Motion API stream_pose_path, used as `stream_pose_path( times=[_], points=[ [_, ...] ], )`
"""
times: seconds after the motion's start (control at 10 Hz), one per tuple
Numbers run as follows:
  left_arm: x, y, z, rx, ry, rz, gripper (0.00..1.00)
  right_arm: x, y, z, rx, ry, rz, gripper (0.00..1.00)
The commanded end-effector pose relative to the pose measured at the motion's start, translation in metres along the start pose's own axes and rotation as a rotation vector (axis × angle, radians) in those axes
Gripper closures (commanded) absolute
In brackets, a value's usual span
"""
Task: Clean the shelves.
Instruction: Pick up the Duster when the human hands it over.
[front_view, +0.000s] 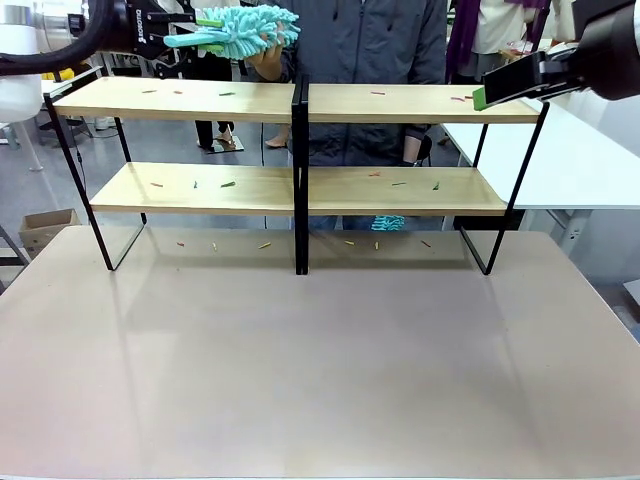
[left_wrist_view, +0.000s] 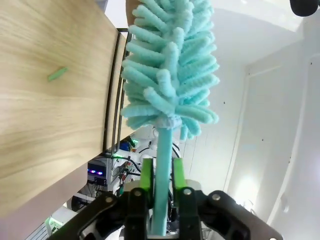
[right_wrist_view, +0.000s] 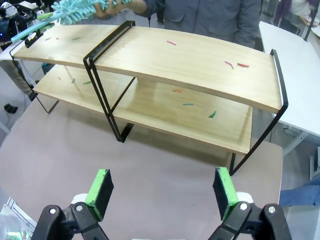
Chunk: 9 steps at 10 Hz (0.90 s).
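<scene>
The shelves (front_view: 300, 105) stand across the far half of the brown table: four light wooden boards in two black frames side by side, with small coloured scraps (front_view: 227, 184) scattered on all of them. My left gripper (front_view: 190, 35) hovers above the upper left board, shut on the handle of a teal fluffy duster (front_view: 245, 30). In the left wrist view its green pads (left_wrist_view: 146, 175) clamp the teal handle (left_wrist_view: 162, 150) below the duster head (left_wrist_view: 170, 65), beside the upper left board (left_wrist_view: 45, 100). A person's hand (front_view: 266, 60) touches the duster head. My right gripper (right_wrist_view: 162, 192) is open and empty, facing the shelves (right_wrist_view: 175, 55) from the right (front_view: 505, 82).
More coloured scraps (front_view: 264, 245) lie on the brown tabletop (front_view: 320, 360) under the shelves. A person (front_view: 370, 50) stands right behind the shelves. There is a white table (front_view: 590, 160) at the right and a cardboard box (front_view: 40, 228) on the floor at the left.
</scene>
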<state>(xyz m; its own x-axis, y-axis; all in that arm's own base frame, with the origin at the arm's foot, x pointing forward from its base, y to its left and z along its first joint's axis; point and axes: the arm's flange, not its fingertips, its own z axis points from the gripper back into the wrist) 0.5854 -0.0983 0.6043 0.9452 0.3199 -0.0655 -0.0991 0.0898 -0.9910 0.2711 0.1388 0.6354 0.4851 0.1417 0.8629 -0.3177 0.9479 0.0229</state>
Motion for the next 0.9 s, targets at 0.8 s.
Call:
stream_pose_path(
  times=[0.8],
  points=[
    [-0.067,-0.014,0.221,-0.094,-0.379,-0.231,1.00,0.001,-0.001,0.000,0.002,-0.002,-0.003,0.00]
  ],
)
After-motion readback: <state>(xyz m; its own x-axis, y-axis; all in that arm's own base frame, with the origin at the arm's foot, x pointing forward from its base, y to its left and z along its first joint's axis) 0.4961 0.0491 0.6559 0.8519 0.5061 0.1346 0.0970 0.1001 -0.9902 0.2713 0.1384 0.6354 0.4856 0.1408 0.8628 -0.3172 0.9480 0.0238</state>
